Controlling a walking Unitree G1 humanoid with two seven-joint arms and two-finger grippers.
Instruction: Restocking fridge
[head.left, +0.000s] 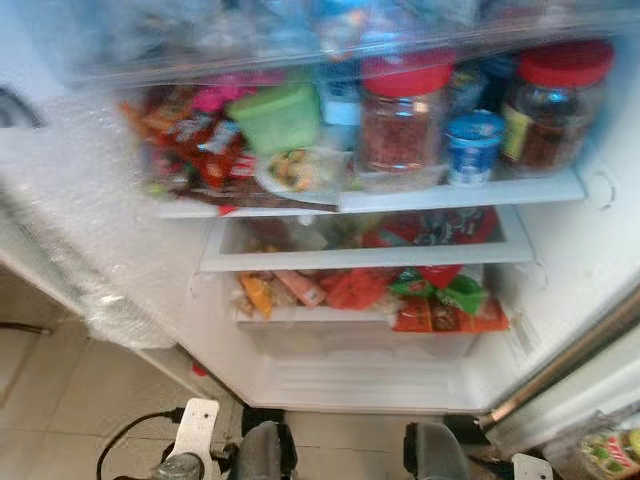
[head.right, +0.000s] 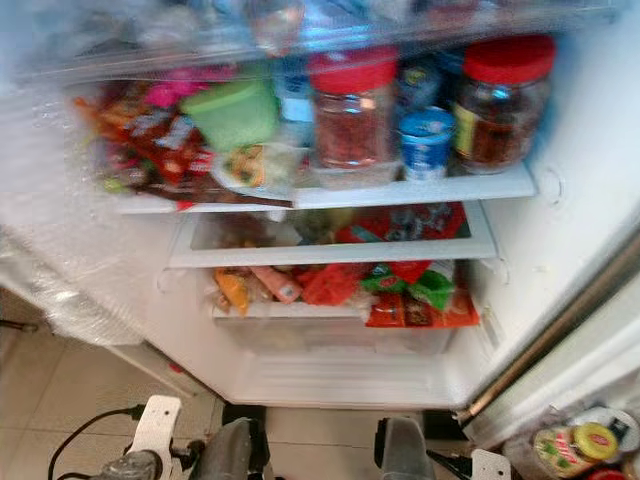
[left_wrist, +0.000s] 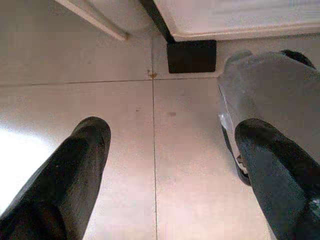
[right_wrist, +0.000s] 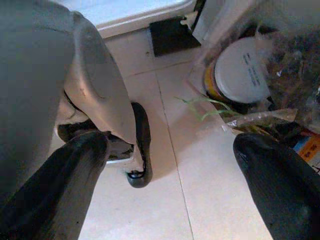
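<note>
The fridge (head.left: 590, 250) stands wide open straight ahead, its white interior packed. On the upper shelf (head.left: 450, 195) sit two red-lidded jars: one in the middle (head.left: 403, 112), full of something reddish, and a darker one (head.left: 553, 105) at the robot's right against the wall. Between them stands a small blue-capped tub (head.left: 472, 147). To the left of the middle jar there's a green lidded box (head.left: 275, 117), a covered dish of food (head.left: 303, 168) just below it, and a heap of red and orange snack packets (head.left: 195, 150) beyond that. Lower down, a drawer front (head.left: 360, 257) crosses the fridge, and under it lie more packets, orange, red and green (head.left: 445, 295), a bit blurred. A frosty plastic sheet (head.left: 90, 210) hangs over the left side.

Both arms hang low over the tiled floor (left_wrist: 190, 165). The left tool (left_wrist: 172, 170) has its two black fingers spread well apart, nothing between them, pointing at the tiles by the fridge's base. The right tool (right_wrist: 185, 175) is likewise spread wide and holds nothing; past it a white-lidded container (right_wrist: 242, 70) and crinkled bags (right_wrist: 290, 65) sit in the open door's bin.
</note>
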